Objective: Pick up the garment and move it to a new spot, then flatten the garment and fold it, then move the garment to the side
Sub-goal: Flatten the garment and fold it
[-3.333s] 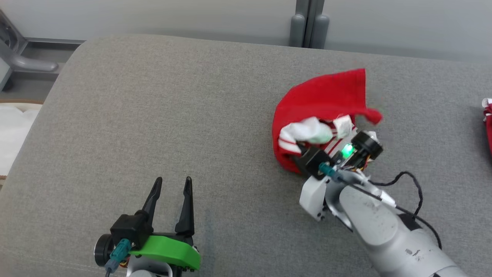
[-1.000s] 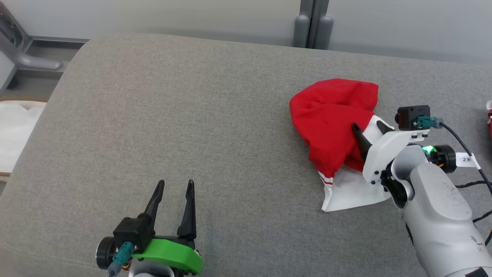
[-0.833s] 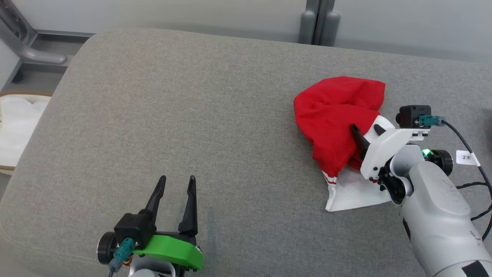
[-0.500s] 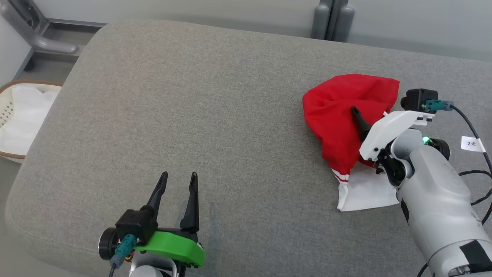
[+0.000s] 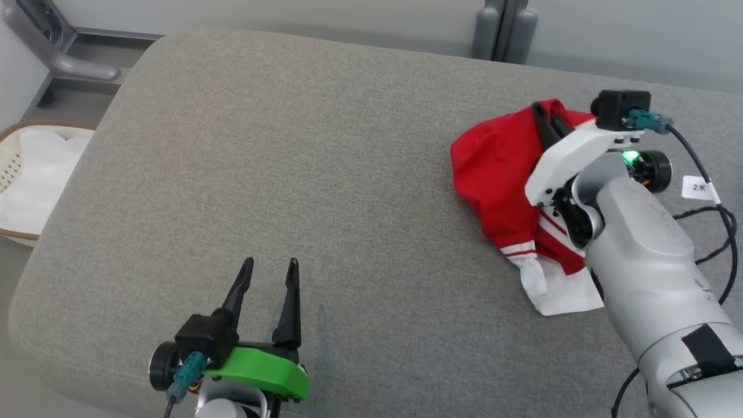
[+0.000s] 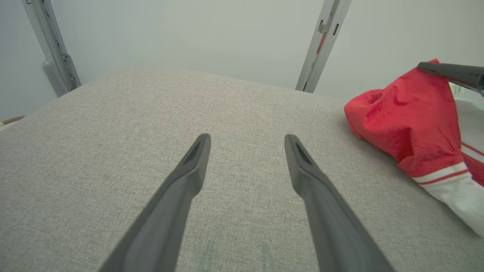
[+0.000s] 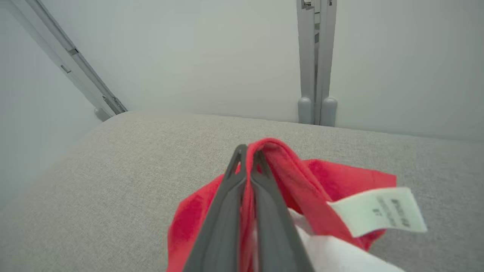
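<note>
The garment [image 5: 493,168] is red with white striped trim and lies bunched at the right of the grey cushion [image 5: 290,162]. My right gripper [image 5: 545,119] is shut on a fold of its red cloth, lifting that edge; the right wrist view shows the fingers pinching the garment [image 7: 287,177] with a white label [image 7: 378,217] hanging beside. A white hem trails on the cushion below the arm. My left gripper [image 5: 268,276] stands open at the lower left, well away from it, with nothing between its fingers [image 6: 196,158]. In the left wrist view the garment [image 6: 412,124] is at the right.
A pale basket [image 5: 23,174] with white cloth sits off the cushion's left edge. A grey metal post [image 5: 502,29] stands behind the cushion and a frame leg [image 5: 58,52] at the far left. Black cables [image 5: 702,168] hang by my right arm.
My right gripper has closed on the red cloth and raised it away from the cushion, pulling the garment up and showing more striped trim. The left arm has not moved.
</note>
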